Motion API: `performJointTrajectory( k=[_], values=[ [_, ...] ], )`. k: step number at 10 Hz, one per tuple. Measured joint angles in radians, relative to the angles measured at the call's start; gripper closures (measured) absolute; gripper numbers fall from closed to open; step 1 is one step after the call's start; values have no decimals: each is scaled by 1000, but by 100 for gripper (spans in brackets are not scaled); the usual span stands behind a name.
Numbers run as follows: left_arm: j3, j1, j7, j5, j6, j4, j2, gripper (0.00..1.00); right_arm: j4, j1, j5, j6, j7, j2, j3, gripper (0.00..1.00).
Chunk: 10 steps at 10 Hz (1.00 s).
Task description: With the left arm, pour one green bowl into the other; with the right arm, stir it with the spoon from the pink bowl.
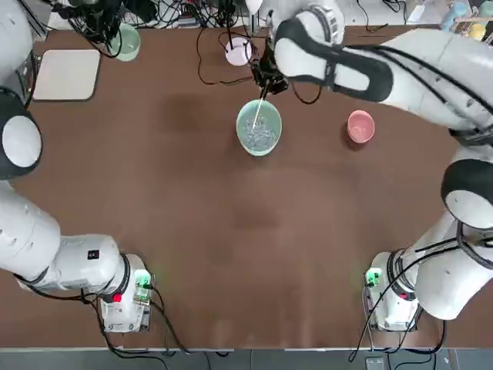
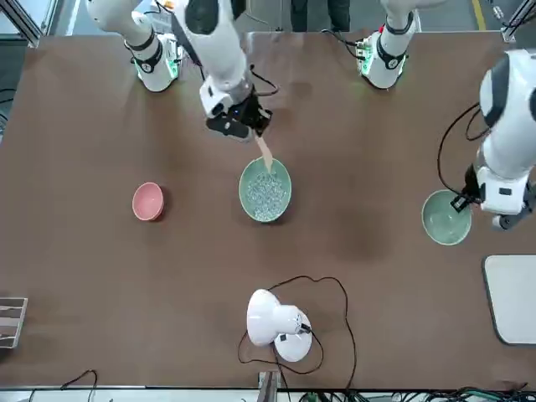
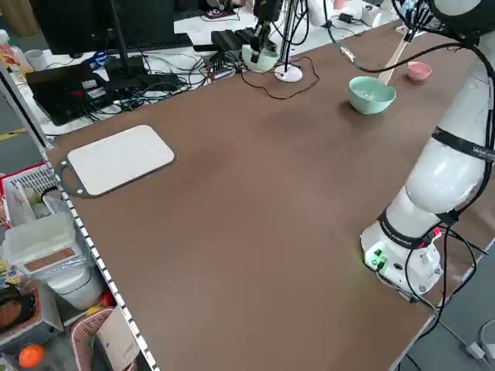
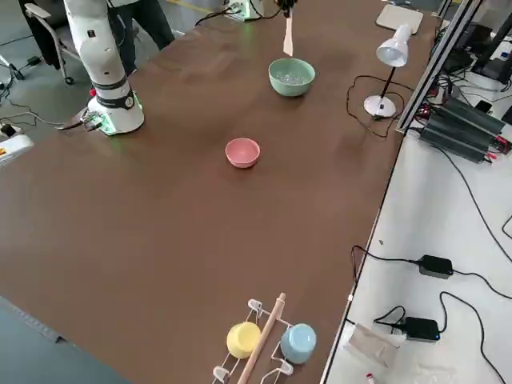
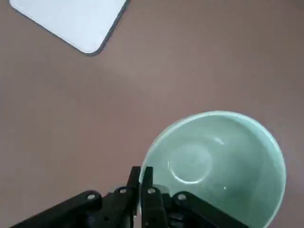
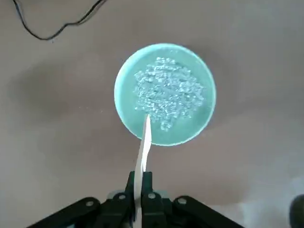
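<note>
The large teal-green bowl [image 1: 259, 128] [image 2: 265, 190] stands mid-table, holding clear crumbly pieces [image 6: 168, 92]. My right gripper [image 1: 267, 77] [image 6: 141, 176] hovers at its robot-side rim, shut on the wooden spoon [image 6: 144, 142] [image 2: 264, 154]. The spoon slants down, its tip over the pieces. The pink bowl [image 1: 360, 127] [image 4: 242, 152] sits empty to the right. At the far left, the small mint-green bowl [image 5: 216, 164] [image 2: 445, 218] is held in the air, upright and empty. My left gripper [image 5: 141, 170] is shut on its rim.
A white desk lamp [image 2: 275, 322] with a looping black cable stands just beyond the large bowl. A white board [image 1: 65, 74] lies near the small bowl. A rack with a yellow and a blue cup [image 4: 264, 342] sits at the table's right end.
</note>
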Motion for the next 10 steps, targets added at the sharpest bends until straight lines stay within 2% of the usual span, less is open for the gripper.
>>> performJointTrajectory(
  k=[2, 5, 8, 10],
  values=[
    [0, 37, 58, -44, 57, -28, 50, 96, 1, 2, -5, 19, 0, 39, -4, 94],
    [-6, 36, 58, -52, 202, -186, 69, 96, 1, -2, -19, 20, 0, 57, -18, 94],
    [-5, 59, 58, -122, 282, -321, 47, 96, 1, -12, -44, 24, 0, 100, -22, 94],
    [-9, 81, 109, -196, 380, -407, 41, 96, 1, -18, -69, 24, 0, 121, -24, 94]
  ],
)
